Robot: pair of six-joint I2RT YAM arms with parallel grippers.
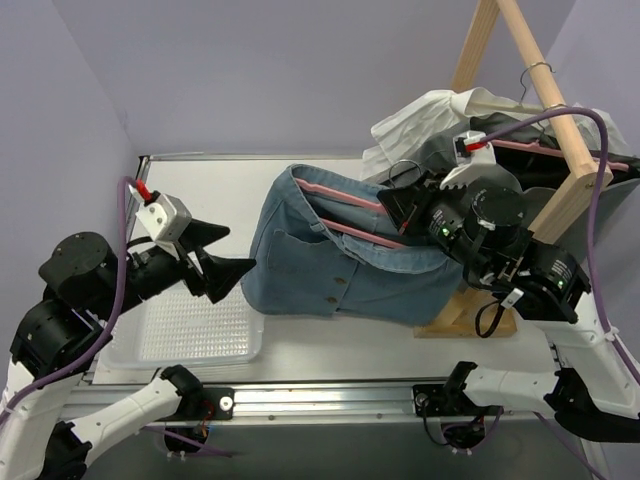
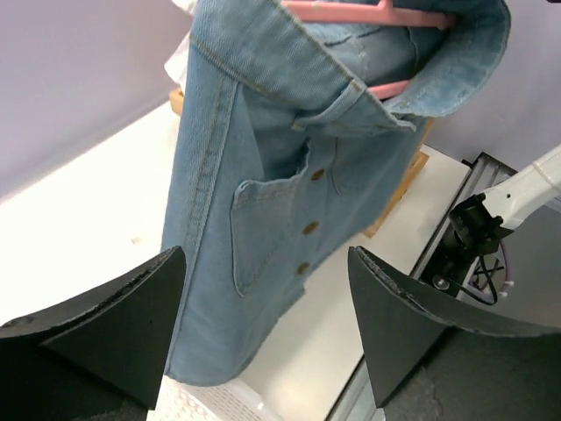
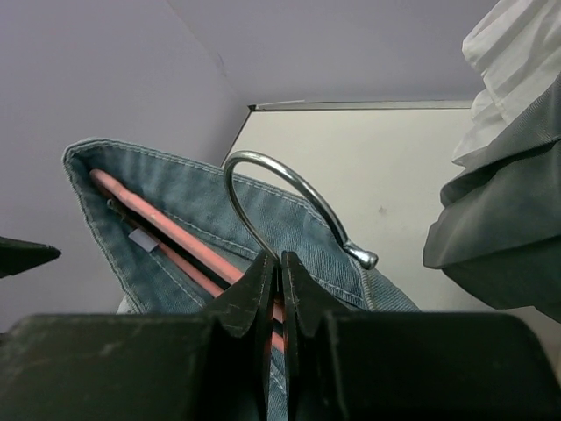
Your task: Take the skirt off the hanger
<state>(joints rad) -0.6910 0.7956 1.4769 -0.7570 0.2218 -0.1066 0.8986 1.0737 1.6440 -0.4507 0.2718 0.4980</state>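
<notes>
Light is bright, soft and even, from above; the skirt [image 1: 330, 270] casts only a faint shadow on the desk [image 1: 210, 185]; no glare; the right hand [image 3: 280, 263] looms dark, slightly blurred near its lens.

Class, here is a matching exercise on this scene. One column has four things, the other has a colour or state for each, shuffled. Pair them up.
Things:
1. skirt
2. hanger
3. left gripper
4. right gripper

Descriptions:
A. pink
B. open, holding nothing
C. blue denim with buttons
D. shut on the hanger, just below its metal hook

Pairs: 1-C, 2-A, 3-B, 4-D
</notes>
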